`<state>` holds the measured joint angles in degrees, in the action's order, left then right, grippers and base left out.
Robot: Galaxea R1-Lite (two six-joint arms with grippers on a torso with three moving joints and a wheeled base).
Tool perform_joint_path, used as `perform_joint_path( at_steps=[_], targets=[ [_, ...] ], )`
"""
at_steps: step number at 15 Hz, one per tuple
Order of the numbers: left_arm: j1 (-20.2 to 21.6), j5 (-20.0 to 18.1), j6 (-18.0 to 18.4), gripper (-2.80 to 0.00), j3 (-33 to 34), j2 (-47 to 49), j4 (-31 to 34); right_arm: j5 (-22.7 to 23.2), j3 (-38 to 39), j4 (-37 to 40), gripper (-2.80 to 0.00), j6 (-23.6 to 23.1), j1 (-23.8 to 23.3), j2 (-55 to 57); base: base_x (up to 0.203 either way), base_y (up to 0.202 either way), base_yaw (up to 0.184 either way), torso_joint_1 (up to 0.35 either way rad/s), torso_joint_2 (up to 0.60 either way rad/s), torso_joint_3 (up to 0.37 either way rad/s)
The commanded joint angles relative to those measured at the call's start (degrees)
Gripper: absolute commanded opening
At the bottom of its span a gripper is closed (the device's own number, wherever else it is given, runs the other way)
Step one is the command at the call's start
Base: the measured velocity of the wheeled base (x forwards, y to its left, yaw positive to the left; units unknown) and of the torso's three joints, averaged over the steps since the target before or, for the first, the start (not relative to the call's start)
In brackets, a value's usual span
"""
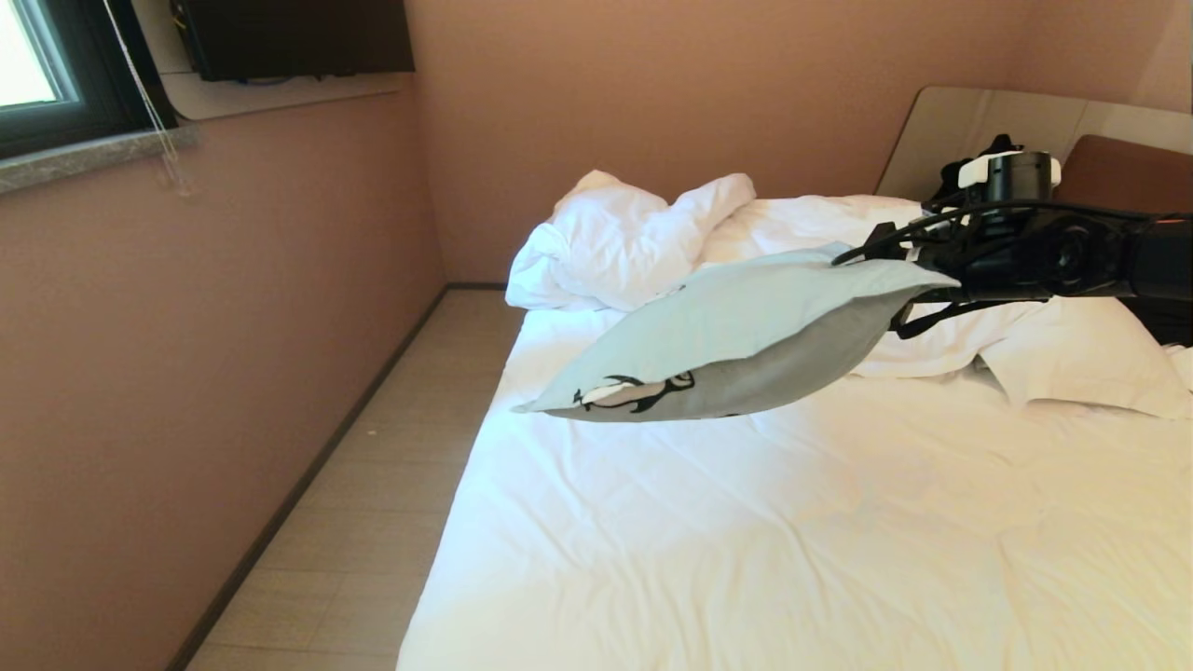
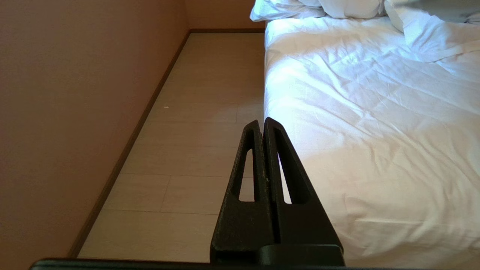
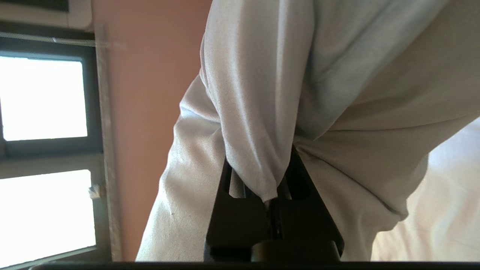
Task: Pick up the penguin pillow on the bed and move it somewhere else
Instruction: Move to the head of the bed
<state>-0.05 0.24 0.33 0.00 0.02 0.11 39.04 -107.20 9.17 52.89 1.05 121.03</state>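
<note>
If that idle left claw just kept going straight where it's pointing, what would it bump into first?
Probably the far wall or the bunched duvet at the bed's far end; the shut left gripper points along the bed's edge, so depth is uncertain.

Wall: a plain terracotta-pink painted wall [image 1: 186,354] is running along the left of the room and turning the far corner.
Floor: a strip of pale beige floor tiles [image 1: 373,503] is lying beside that wall, edged by a dark brown skirting board [image 1: 308,485].
Window: a dark-framed window [image 1: 47,75] is letting in bright daylight above a grey speckled stone sill [image 1: 93,158].
Cord: a thin beaded blind cord [image 1: 154,102] is hanging past the sill.
Screen: a black flat panel [image 1: 294,37] is sitting high on the wall.
</note>
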Motion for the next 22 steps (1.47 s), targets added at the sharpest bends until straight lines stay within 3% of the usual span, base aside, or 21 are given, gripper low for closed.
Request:
perform_joint_path(
  at_steps=[1, 3, 5, 16, 22],
  targets=[
    [0.0, 0.0, 0.0, -2.8, 0.1, 0.0, 0.0, 3.5, 2.2, 0.2, -2.8, -17.5, 1.7, -1.9, 0.0, 0.0, 0.0, 0.0, 0.0, 0.0],
    [0.0, 0.0, -0.1, -2.8, 0.1, 0.0, 0.0, 4.4, 2.8, 1.3, -2.8, -23.7, 3.2, -2.5, 0.0, 0.0, 0.0, 0.0, 0.0, 0.0],
    [0.0, 0.0, -0.1, -2.8, 0.1, 0.0, 0.0, 4.2, 2.7, 4.2, -2.8, -26.9, 3.3, -3.3, 0.0, 0.0, 0.0, 0.0, 0.0, 0.0],
    [0.0, 0.1, -0.2, -2.8, 0.0, 0.0, 0.3, 4.1, 3.8, 4.4, -2.8, -27.2, 2.9, -5.9, 0.0, 0.0, 0.0, 0.0, 0.0, 0.0],
    [0.0, 0.1, -0.1, -2.8, 0.0, 0.0, 0.3, 4.1, 3.7, 4.3, -2.8, -27.2, 2.9, -5.8, 0.002, -0.154, 0.003, 0.0, 0.0, 0.005]
  ],
)
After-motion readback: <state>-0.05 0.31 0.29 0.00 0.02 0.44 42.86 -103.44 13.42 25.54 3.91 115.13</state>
